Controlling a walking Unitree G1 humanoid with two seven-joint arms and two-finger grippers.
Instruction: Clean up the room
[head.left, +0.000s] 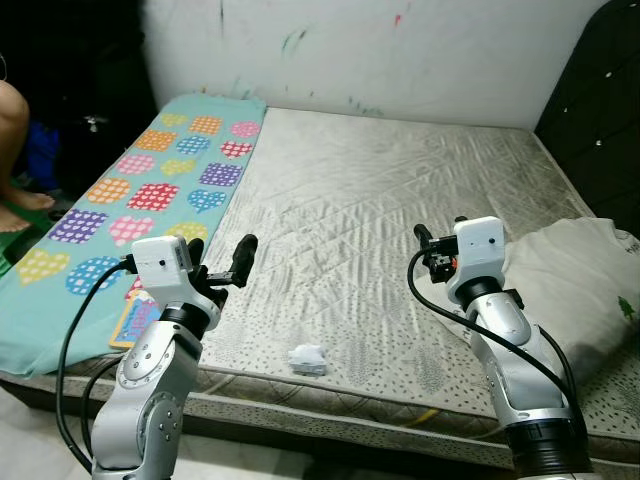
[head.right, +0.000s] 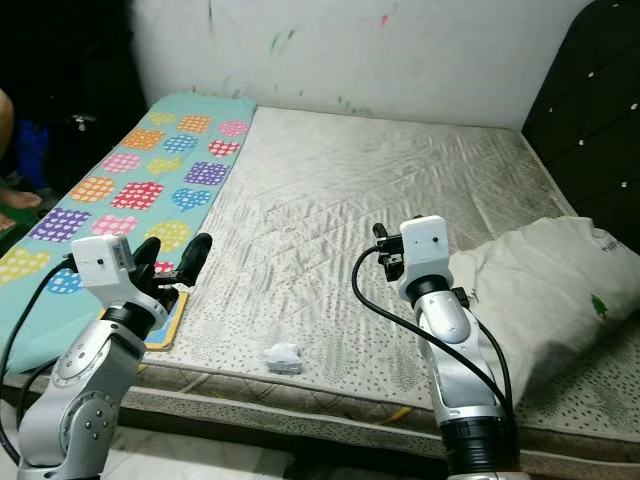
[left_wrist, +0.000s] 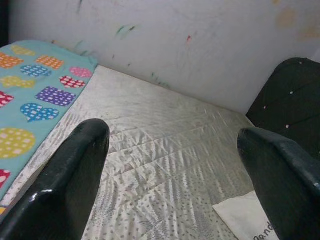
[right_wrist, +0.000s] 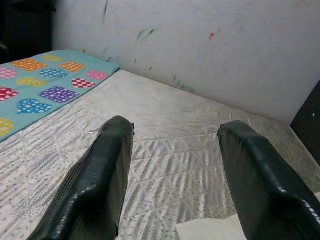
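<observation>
From the head camera, a crumpled white paper scrap (head.left: 308, 358) lies on the grey quilted mattress (head.left: 380, 200) near its front edge, below and between the two grippers, nearer the left gripper (head.left: 237, 262) than the right gripper (head.left: 428, 252). A teal blanket with coloured hearts (head.left: 150, 190) runs along the mattress beyond the left gripper's outer side, a small colourful book (head.left: 137, 322) sits under that arm, and a white pillow (head.left: 580, 280) rests just outside the right arm. A person's leg (head.left: 15, 140) shows off the bed's far left side. Broad bare mattress stretches ahead of both grippers up to the smudged white wall (head.left: 380, 50). In the left wrist view, the fingers (left_wrist: 70, 185) stand wide apart over bare quilting, holding nothing. In the right wrist view, the fingers (right_wrist: 100, 185) are likewise spread and hold nothing, with a pillow corner (right_wrist: 210, 230) just beneath.
</observation>
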